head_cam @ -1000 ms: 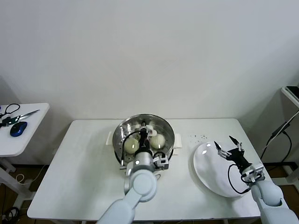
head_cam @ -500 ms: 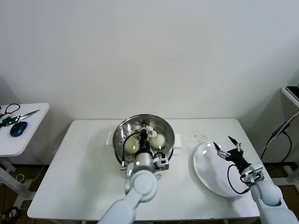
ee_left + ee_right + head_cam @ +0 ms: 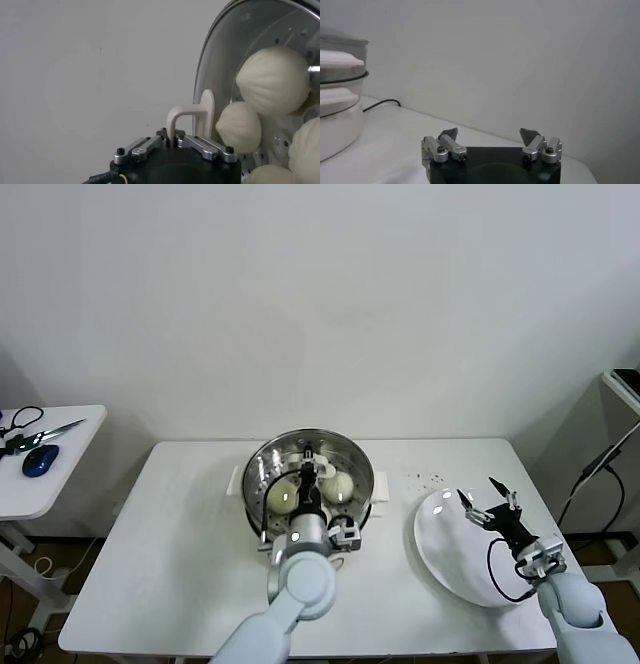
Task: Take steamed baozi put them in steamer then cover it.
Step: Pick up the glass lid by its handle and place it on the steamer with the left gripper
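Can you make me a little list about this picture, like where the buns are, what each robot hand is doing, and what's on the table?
buns: steamed baozi inside the steamer
lid: glass lid over the steamer, beige handle pinched
left gripper: shut on the lid handle, above the steamer
right gripper: open, holding nothing, over the white plate
table: white, steamer in the middle, plate on the right

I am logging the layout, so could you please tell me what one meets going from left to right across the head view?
Side table with scissors and blue mouse → steamer holding the buns, with the left end effector over it → white plate → right end effector.
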Robot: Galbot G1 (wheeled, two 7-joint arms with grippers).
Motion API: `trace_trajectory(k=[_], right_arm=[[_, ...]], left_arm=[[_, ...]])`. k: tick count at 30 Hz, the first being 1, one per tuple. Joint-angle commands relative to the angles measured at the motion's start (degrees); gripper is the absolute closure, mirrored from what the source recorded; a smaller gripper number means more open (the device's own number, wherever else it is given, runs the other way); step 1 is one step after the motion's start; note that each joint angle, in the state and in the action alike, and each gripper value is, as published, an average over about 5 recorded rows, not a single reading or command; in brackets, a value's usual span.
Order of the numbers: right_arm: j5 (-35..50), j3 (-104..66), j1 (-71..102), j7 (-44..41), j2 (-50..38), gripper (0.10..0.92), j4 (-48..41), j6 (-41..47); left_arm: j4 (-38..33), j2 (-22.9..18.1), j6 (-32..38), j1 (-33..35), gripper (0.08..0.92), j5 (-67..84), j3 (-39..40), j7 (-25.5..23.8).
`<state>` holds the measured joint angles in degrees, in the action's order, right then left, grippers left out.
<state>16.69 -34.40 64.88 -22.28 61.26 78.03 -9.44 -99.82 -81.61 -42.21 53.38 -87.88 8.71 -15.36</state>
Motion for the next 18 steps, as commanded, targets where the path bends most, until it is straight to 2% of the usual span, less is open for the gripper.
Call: trace_trajectory(k=[1, 9, 18], right_arm=[[0.0, -0.1, 0.0, -0.1, 0.0, 0.203, 0.2, 0.0], [-0.1, -0.1, -0.2, -0.4, -0.3, 0.203, 0.2, 0.2], [-0.9, 0.1, -0.9, -0.4, -0.2, 0.203, 0.0, 0.8]], left_arm=[[-0.1, 0.2, -2.8, 0.3, 0.849, 0.0, 0.6, -0.9], [-3.0, 2.3, -2.8, -0.7, 0.831, 1.9, 0.2, -3.0], [-10.9, 5.9, -2.8, 2.1, 0.593, 5.2, 1.2, -4.7]])
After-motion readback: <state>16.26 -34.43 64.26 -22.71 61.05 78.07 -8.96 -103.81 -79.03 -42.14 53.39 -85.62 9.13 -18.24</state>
